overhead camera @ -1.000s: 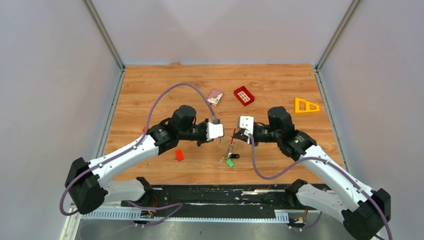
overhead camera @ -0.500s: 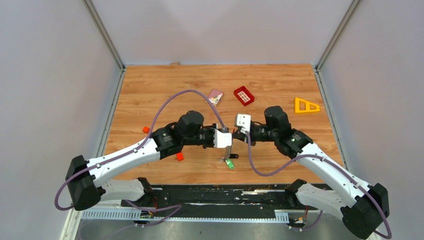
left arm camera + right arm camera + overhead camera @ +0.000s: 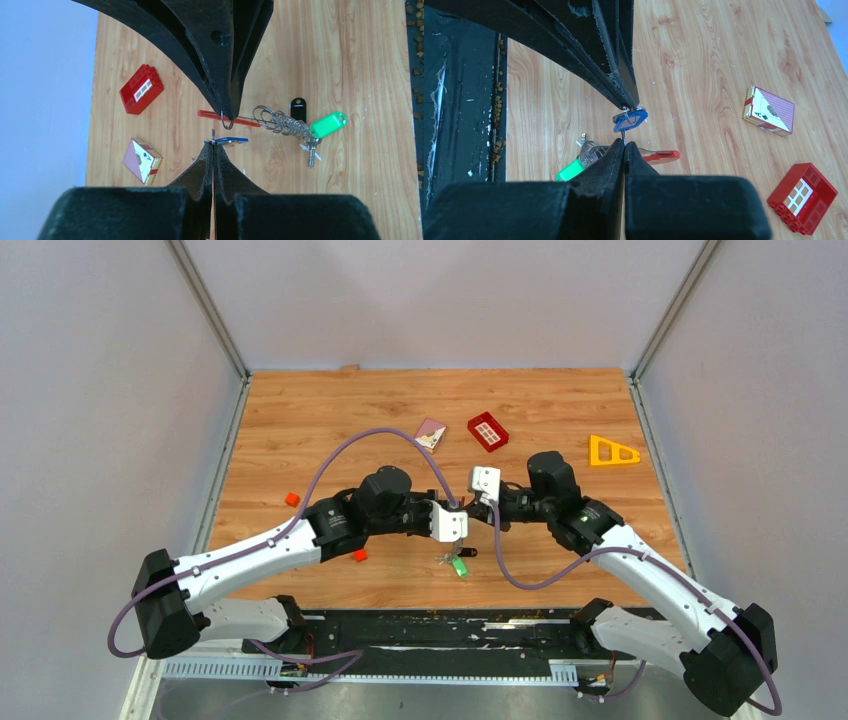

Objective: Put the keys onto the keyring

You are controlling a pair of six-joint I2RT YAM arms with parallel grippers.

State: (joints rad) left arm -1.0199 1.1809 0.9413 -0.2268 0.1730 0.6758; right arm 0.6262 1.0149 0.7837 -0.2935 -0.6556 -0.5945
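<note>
Our left fingers (image 3: 200, 167) are clenched on the blue key (image 3: 227, 141), gripping it by its small wire loop. Our right fingers (image 3: 605, 161) are clenched on the keyring (image 3: 227, 121), pinching its small ring with the red piece (image 3: 210, 114) just beside the tips. Both tips meet above the near middle of the table (image 3: 350, 50). The ring and the blue head overlap in the right wrist view; we cannot tell whether they are threaded. A coil of rings (image 3: 285, 124) leads to the green key (image 3: 328, 124) and black key (image 3: 298, 108).
</note>
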